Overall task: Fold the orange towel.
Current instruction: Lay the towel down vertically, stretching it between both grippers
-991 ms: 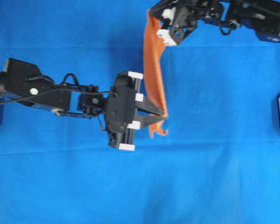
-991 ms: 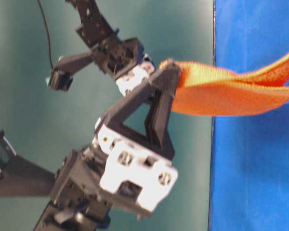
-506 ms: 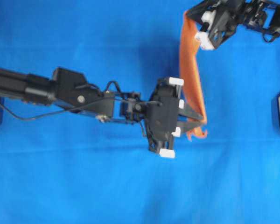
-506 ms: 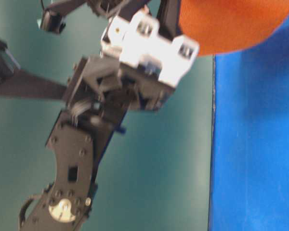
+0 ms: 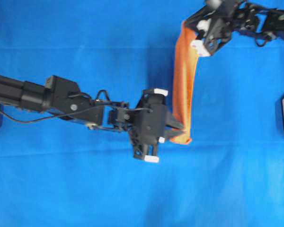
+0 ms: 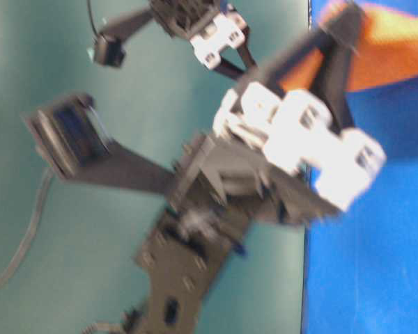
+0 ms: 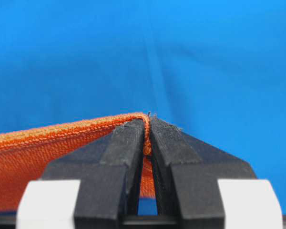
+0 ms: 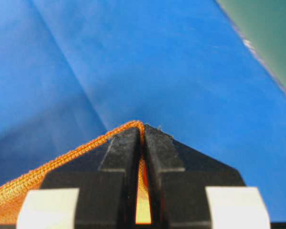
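Two end effectors pinching orange towel (image 5: 182, 90)

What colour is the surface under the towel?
Bright blue, clearest in the overhead view beneath the orange towel.

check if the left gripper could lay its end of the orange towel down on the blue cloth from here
Probably yes. The left gripper is shut on the orange towel at one end, the right gripper on the other, and the blue cloth beneath looks bare.
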`<state>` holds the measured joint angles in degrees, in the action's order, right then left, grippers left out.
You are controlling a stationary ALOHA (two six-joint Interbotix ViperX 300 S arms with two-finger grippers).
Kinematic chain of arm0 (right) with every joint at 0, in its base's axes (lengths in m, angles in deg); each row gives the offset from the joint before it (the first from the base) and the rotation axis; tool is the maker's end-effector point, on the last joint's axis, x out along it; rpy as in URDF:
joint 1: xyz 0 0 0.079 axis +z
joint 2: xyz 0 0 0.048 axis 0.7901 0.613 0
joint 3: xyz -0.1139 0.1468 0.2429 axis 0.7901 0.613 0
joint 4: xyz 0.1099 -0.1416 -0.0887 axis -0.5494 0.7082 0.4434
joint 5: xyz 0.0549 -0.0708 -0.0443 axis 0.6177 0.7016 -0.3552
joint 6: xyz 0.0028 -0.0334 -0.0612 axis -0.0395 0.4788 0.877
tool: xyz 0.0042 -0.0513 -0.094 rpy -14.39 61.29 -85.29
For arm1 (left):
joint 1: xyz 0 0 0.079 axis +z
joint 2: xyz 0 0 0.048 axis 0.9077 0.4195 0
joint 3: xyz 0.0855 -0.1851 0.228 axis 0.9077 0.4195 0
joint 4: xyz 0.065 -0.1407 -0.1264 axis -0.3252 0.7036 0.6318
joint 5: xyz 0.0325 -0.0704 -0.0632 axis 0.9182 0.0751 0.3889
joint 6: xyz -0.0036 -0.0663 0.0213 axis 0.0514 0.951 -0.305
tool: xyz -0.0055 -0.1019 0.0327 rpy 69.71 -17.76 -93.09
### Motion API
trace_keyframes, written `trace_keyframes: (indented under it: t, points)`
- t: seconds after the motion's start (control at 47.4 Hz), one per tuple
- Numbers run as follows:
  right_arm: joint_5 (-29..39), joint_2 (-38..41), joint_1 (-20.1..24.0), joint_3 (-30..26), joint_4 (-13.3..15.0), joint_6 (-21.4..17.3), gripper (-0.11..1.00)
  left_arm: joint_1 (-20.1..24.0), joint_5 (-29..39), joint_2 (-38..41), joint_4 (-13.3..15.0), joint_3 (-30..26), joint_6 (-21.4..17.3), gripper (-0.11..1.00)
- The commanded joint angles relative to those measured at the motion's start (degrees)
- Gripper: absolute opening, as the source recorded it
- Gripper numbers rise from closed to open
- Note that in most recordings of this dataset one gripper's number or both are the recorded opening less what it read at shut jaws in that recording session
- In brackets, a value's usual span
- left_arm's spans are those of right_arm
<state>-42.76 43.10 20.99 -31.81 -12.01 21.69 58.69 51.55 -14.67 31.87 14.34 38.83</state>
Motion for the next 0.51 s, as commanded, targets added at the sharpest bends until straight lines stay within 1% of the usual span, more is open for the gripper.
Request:
trace_keyframes:
  t: [0.0, 0.211, 0.38, 0.485]
  points:
    - [-1.8, 2.5, 0.0, -4.0, 0.1, -0.1, 0.03, -3.2, -1.8, -3.5, 0.0, 2.6, 1.9, 0.03]
    - [-1.7, 8.3, 1.9, -9.8, 0.1, 0.3, 0.03, -3.6, -4.7, -5.7, -0.1, 10.0, 7.2, 0.03]
    - [-1.7, 10.8, 2.5, -12.0, 0.1, 0.3, 0.03, -3.7, -6.3, -5.9, -0.1, 13.3, 9.0, 0.03]
    - [-2.0, 11.2, 2.8, -12.1, 0.1, 0.4, 0.03, -3.6, -6.4, -5.8, 0.0, 14.2, 9.1, 0.03]
